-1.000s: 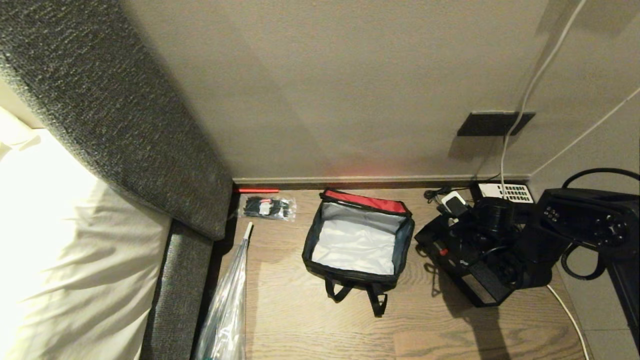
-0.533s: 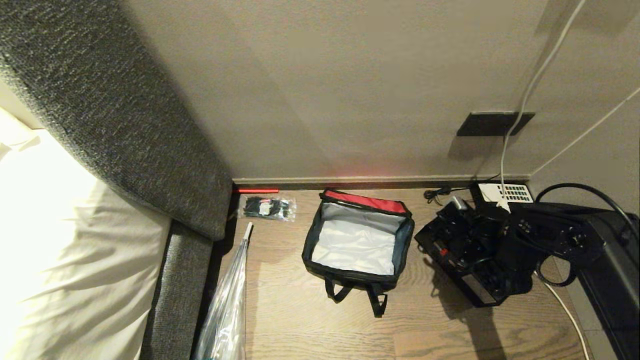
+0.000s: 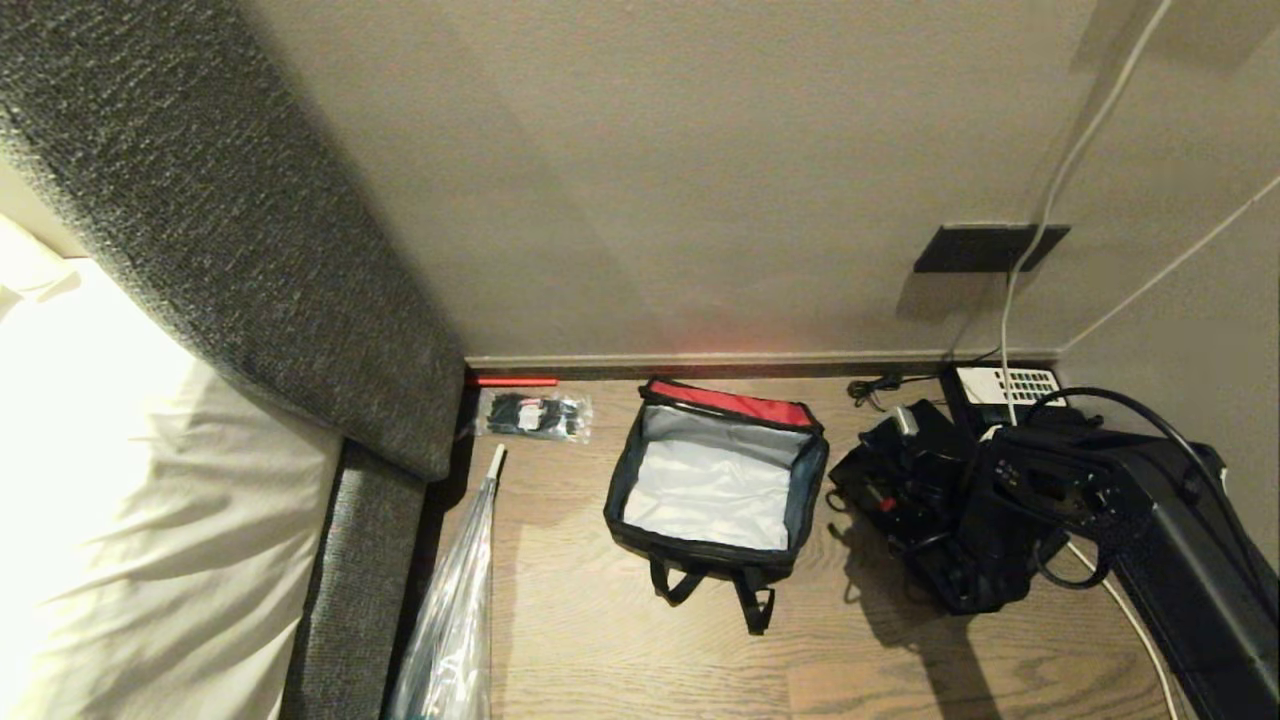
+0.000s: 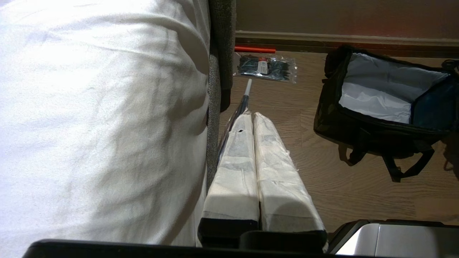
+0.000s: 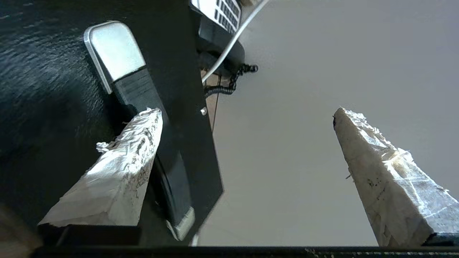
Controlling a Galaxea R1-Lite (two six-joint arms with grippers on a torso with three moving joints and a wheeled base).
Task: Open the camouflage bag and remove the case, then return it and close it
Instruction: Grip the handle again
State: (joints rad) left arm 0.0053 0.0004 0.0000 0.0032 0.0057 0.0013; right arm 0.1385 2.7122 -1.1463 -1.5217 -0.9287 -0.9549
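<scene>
Head view shows one camouflage bag [image 3: 716, 487] standing on the wooden floor [image 3: 620, 640], its lid thrown back against the wall side so the red lining faces up and the silver-grey inside lies bare. Two black strap handles hang from its near edge. To its right, apart from it, lies one case [image 3: 905, 495], black with a small red knob, resting on the floor and partly covered by the right arm. The right hand [image 5: 247, 118] is over the case with its two wrapped fingers [image 5: 118, 168] spread wide; in the right wrist view one finger lies against the case's black top beside the grey strip, the other stands clear in front of the wall, and nothing is clamped between them. One black telephone [image 3: 1005, 385] with white keys sits by the wall behind the case. One clear packet [image 3: 533, 415] of black items lies left of the bag, and one red stick [image 3: 515, 380] runs along the skirting. The left hand [image 4: 251, 118], two fingers pressed together, hangs beside the bed [image 4: 100, 107].
</scene>
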